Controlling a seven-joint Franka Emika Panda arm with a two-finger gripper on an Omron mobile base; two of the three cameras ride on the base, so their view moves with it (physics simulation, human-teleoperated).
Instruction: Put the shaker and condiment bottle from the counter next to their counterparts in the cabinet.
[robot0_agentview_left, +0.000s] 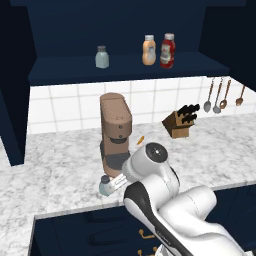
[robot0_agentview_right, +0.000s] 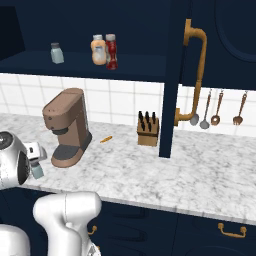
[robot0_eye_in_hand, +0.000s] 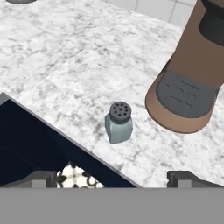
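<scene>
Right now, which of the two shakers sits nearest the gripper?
The shaker on the counter beside the coffee machine, just ahead of the gripper; its twin stands on the cabinet shelf.

Pale grey-blue shaker (robot0_eye_in_hand: 118, 125) with dark grey dotted cap on white-grey marbled tabletop (robot0_eye_in_hand: 65, 65). Brown coffee machine (robot0_agentview_left: 115, 131) with dark grey tray. Navy cabinet (robot0_agentview_left: 125, 67) holds twin grey-blue shaker (robot0_agentview_left: 102, 57), orange-tan bottle (robot0_agentview_left: 149, 51), red bottle (robot0_agentview_left: 168, 51), both white-capped. White tiles (robot0_agentview_left: 65, 107), tan knife block (robot0_agentview_left: 180, 122).

We count two shakers (robot0_agentview_left: 102, 56) (robot0_agentview_left: 106, 186), two bottles (robot0_agentview_left: 148, 50) (robot0_agentview_left: 168, 50), one coffee machine (robot0_agentview_left: 115, 131), one knife block (robot0_agentview_left: 179, 123), four hanging utensils (robot0_agentview_left: 223, 95).
</scene>
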